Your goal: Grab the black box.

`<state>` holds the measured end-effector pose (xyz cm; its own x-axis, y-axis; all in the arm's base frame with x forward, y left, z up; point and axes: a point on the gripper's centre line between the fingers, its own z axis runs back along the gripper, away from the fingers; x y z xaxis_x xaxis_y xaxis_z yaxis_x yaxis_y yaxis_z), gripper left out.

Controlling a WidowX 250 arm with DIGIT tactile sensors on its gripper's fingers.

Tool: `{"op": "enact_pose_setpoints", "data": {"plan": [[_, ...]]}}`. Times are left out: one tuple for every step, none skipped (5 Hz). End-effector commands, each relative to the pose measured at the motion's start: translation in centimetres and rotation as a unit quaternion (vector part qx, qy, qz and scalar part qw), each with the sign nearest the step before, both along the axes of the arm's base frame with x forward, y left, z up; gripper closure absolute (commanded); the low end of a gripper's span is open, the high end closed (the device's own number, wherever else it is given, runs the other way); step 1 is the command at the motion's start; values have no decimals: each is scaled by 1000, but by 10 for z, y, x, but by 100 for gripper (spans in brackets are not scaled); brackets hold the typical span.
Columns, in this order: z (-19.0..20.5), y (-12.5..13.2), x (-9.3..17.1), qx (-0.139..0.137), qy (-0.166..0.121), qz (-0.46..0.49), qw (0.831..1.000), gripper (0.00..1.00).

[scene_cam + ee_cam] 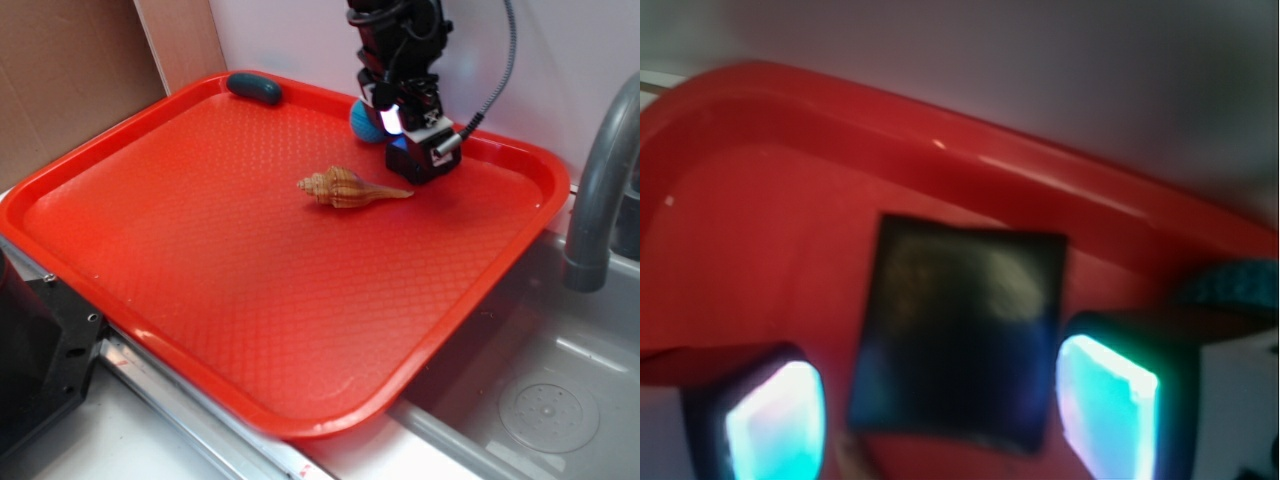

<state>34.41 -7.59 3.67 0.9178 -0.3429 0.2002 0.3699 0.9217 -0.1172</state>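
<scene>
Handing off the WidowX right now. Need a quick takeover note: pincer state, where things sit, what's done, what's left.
Pincer: down at the far right of the red tray, open, one finger on each side of the black box. A gap shows at each pad, so no grip yet.
Black box: flat on the tray near the back rim, between the fingers.
Nearby: blue ball just behind the arm, seashell just left of the pincer, dark teal oblong at the far rim.
Done: approach and alignment over the box.
Left: close on the box and lift.
</scene>
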Motion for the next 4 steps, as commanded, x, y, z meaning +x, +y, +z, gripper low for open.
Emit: {"op": "enact_pose_setpoints", "data": {"plan": [[-21,-13,17,23,14,4,1000,0],[-25,-10,10,26,24,4,999,25],[-20,-9,-3,38,43,-7,998,100],[29,3,-41,46,15,-5,999,100]]}}
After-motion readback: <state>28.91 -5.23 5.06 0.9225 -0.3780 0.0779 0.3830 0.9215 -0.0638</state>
